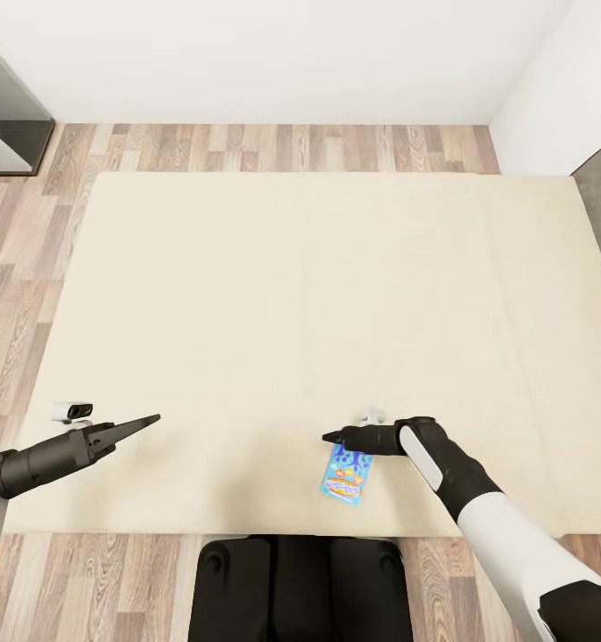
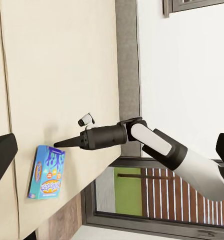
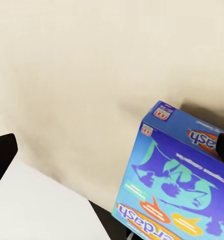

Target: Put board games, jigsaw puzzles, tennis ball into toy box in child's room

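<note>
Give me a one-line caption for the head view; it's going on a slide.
Right gripper hovers above the blue board game near the bed edge; left gripper waits aside.

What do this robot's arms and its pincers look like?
Each arm is black near the wrist; the right arm has glossy white shells. The left gripper and right gripper taper to dark, pointed tips. A small white camera module sits by the left wrist.
</note>
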Available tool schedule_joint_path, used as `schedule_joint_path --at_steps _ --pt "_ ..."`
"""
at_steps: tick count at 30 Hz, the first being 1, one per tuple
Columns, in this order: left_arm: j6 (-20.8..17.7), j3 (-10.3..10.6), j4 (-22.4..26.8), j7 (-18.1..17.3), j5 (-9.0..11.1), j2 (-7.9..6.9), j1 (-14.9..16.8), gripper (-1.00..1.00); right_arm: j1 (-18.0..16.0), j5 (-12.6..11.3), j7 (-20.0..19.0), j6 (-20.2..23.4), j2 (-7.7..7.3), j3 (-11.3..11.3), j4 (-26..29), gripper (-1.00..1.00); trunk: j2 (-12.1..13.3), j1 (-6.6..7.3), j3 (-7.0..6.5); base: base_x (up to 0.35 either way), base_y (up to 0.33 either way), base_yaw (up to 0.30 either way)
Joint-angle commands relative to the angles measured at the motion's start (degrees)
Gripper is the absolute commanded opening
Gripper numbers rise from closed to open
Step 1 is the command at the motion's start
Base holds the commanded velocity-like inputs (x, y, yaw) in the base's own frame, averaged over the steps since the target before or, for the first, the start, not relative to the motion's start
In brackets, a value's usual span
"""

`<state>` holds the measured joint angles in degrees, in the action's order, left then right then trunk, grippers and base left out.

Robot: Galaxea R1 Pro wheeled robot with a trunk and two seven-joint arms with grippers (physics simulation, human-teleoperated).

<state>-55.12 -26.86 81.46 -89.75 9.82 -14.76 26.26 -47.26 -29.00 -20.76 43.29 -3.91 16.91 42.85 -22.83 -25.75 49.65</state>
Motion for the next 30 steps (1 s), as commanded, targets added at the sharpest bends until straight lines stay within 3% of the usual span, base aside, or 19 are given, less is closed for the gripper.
schedule_joint_path --at_steps 1,16,25,30 --pt "-0.6 0.0 0.0 -0.2 -0.1 -0.01 0.0 1.0 0.0 0.1 -0.2 0.1 -0.13 0.1 0.0 1.0 -0.1 -0.03 0.06 0.0 0.0 0.0" --pt "-0.6 -0.1 0.0 -0.2 -0.1 -0.09 0.0 1.0 0.0 0.1 -0.8 0.5 -1.63 0.1 0.7 1.0 -0.1 -0.03 0.06 0.0 0.0 0.0" --pt "-0.6 -0.1 0.0 -0.2 -0.1 -0.1 0.0 1.0 0.0 0.0 -0.9 0.7 -1.91 -2.8 1.0 1.0 -0.1 -0.03 0.06 0.0 0.0 0.0" --pt "-0.6 -0.1 0.0 -0.2 -0.1 -0.17 0.0 1.0 0.0 0.0 -0.9 1.7 -2.7 -3.3 3.3 1.0 -0.1 -0.03 0.06 0.0 0.0 0.0"
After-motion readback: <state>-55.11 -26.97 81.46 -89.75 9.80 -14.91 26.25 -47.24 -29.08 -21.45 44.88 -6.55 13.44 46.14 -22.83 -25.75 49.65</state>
